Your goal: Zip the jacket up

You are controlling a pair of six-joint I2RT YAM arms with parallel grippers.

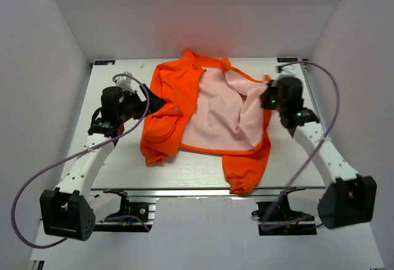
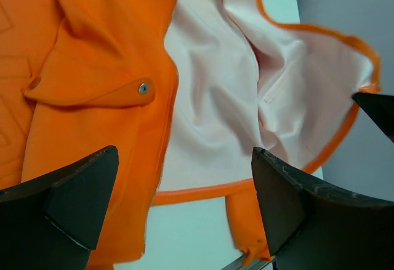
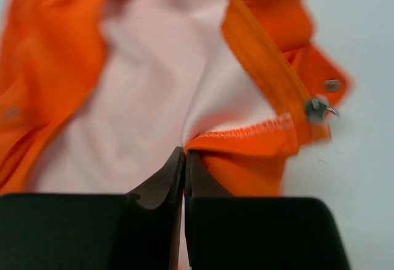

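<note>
The white desk carries the orange jacket. It lies open at the desk's middle with its pale pink lining facing up, its collar toward the far wall and one sleeve reaching the near edge. Bare desk shows on both sides of it, so each arm has room to sweep inward.

The right arm reaches the flipped-out right front. Its jaws are clenched on that hem edge, probably to fold the front back over the lining. The left arm hovers over the left front with its jaws released and empty, framing the flap pocket. The zipper slider sits near the right arm's jaws on the right front's edge, well apart from the left front's zipper edge.
</note>
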